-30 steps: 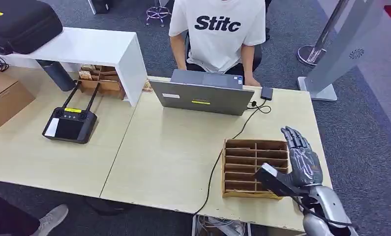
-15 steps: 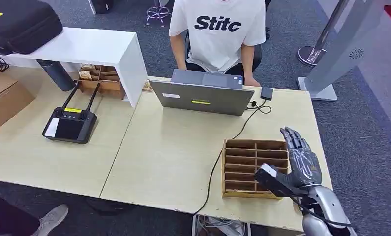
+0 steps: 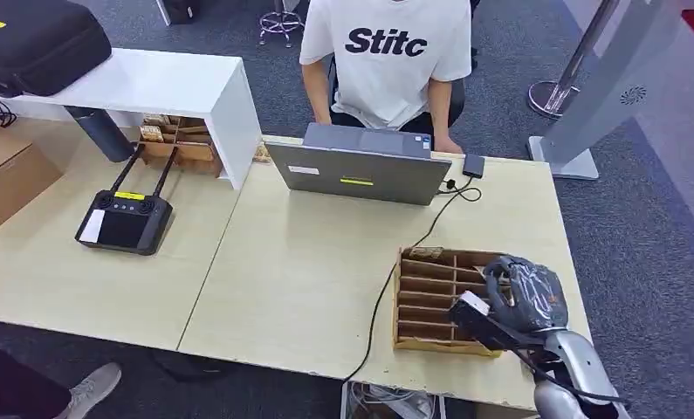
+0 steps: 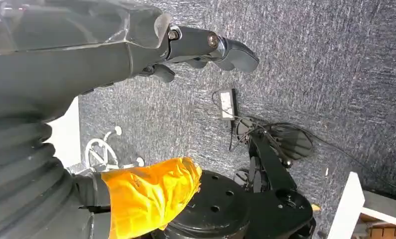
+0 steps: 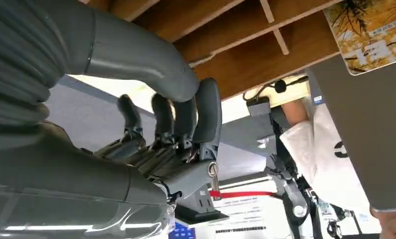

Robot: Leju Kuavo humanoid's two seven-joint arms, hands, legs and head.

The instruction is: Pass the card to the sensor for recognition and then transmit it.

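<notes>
A wooden slotted card box [image 3: 439, 301] stands near the desk's front right edge. A printed card [image 3: 426, 253] lies in its far slot; the right wrist view shows a yellow-and-black printed card [image 5: 372, 30] against the wooden dividers [image 5: 235, 45]. My right hand [image 3: 526, 292] hangs over the box's right side with its fingers [image 5: 186, 117] curled in toward the thumb, and I see nothing between them. My left hand [image 4: 200, 47] hangs beside my body over the carpet and holds nothing. A small black device [image 3: 473, 166] on a cable lies beside the laptop.
A grey laptop [image 3: 360, 170] stands at the desk's far edge, and a person in a white T-shirt [image 3: 387, 52] sits behind it. A black cable [image 3: 387, 279] runs past the box. A black controller [image 3: 123, 223], a white shelf [image 3: 151, 83] and a cardboard box [image 3: 7, 175] are to the left.
My right hand's fingers, spread upright before, have curled down over the card box. The printed card in the box's far slot has also moved and now shows its face.
</notes>
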